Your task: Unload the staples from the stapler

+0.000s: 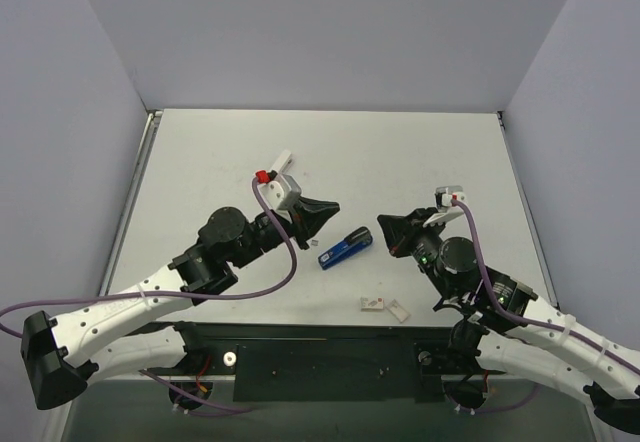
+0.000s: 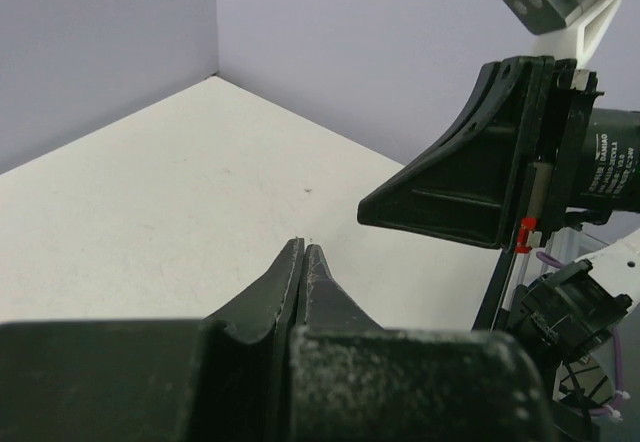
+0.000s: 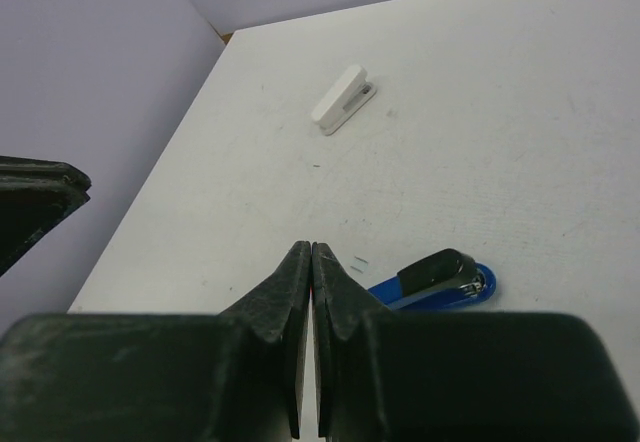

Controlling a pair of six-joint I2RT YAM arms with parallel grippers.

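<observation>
Our left claw [image 2: 304,250] and right claw [image 3: 306,252] are both pinched shut on nothing. Their tips face each other over the stapler [image 1: 345,248], which lies on the table [image 1: 420,152] between them, likely so they can brace and open it. Open table lies beyond, its edges well apart. The tight spot is claw against claw.

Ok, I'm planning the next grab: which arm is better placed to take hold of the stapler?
Probably the right. The right gripper, shut, sits high above the stapler, and its wrist view shows it. The left gripper, also shut, is farther off; its view misses the stapler.
</observation>
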